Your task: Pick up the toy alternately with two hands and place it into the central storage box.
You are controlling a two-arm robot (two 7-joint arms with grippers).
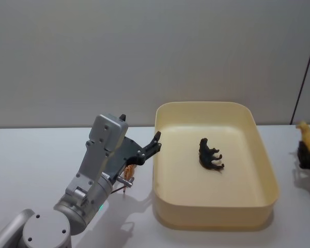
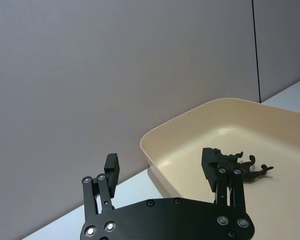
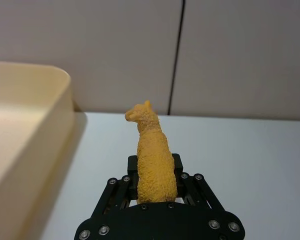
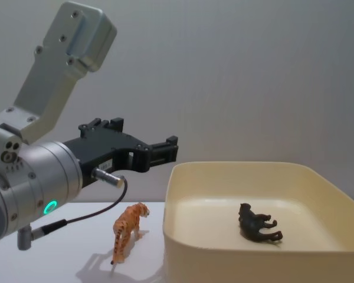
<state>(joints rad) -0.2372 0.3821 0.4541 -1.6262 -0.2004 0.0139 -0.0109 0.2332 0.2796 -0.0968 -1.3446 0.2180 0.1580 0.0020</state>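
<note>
- Llama point(image 3: 152, 145), a yellow toy, is clamped upright between the fingers of the right gripper point(image 3: 154, 167), which are closed against its lower body; its head points away from the wrist.
- In the head view the llama point(image 1: 309, 135) shows at the right edge, to the right of the box point(image 1: 212, 106) and apart from it; whether it is clear of the table cannot be told.
- Black animal point(image 1: 211, 155), the second toy, lies on its side on the box floor, about mid-floor, touching no wall.
- Tiger point(image 4: 128, 227), an orange toy, stands on the table point(image 1: 41, 155) just beside the box's left wall, head towards the box.
- Left gripper point(image 4: 165, 150) hangs above the tiger, raised off the table, its tips just at the box's left rim.
- From its own wrist, the left gripper point(image 2: 160, 160) has its fingers spread wide with nothing between them.
- Box, cream-yellow with rounded corners, sits on the white table in front of a plain grey wall.
- A green ring light point(image 4: 50, 206) glows on the left arm.
</note>
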